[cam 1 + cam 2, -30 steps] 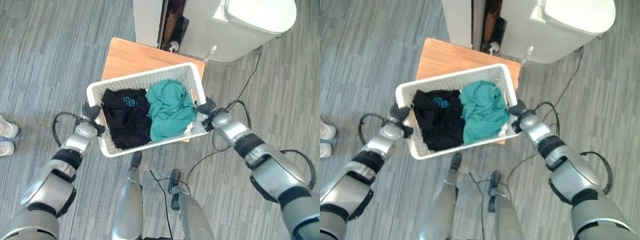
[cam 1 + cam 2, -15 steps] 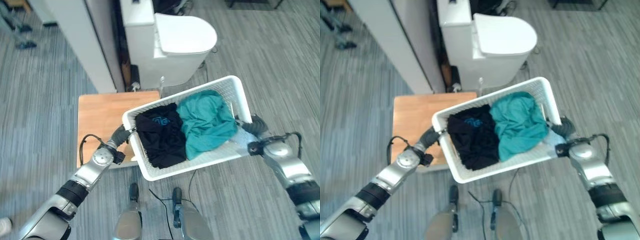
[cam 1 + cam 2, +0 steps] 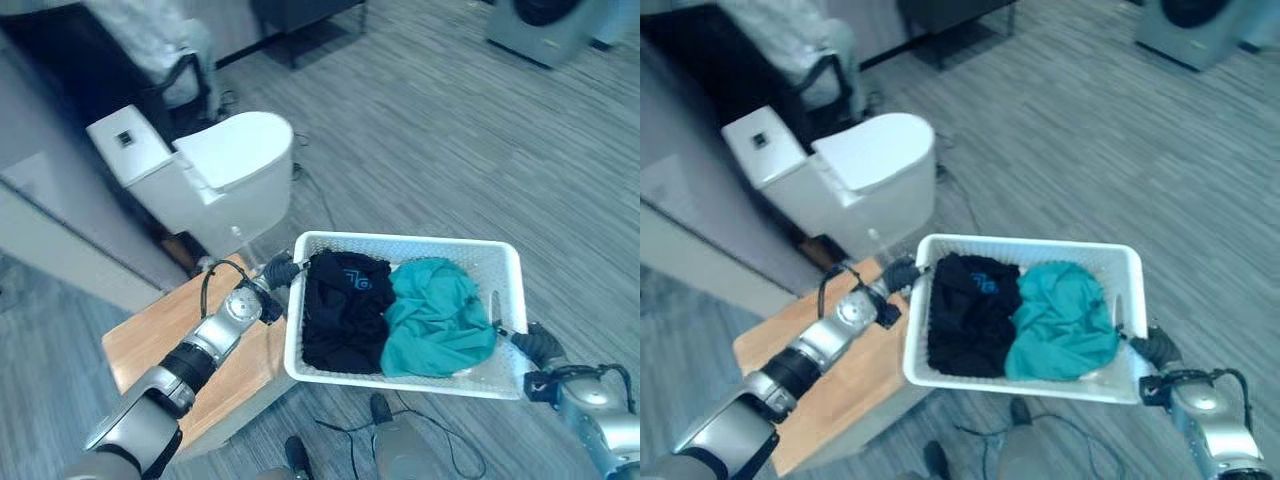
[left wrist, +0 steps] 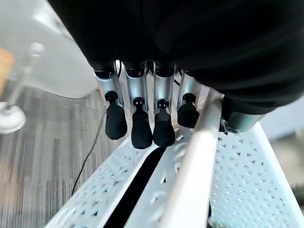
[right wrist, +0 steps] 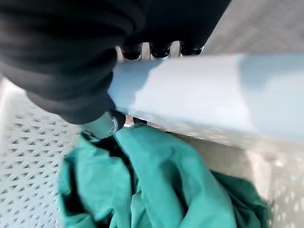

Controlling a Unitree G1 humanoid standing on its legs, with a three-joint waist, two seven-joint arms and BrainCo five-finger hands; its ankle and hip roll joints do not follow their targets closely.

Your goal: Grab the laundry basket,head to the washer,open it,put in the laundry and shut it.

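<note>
One wooden table (image 3: pixel 150 350) at far left, one white toilet (image 3: pixel 205 175) behind it. Left hand (image 3: pixel 278 270) curled round the left rim of one white laundry basket (image 3: pixel 410 245), carried clear of the floor. Inside: two garments, one black (image 3: pixel 345 310), one teal (image 3: pixel 435 320), side by side. Right hand (image 3: pixel 538 345) clamped on the right rim. One washer (image 3: pixel 545 25) far off at upper right, well apart across bare floor.
</note>
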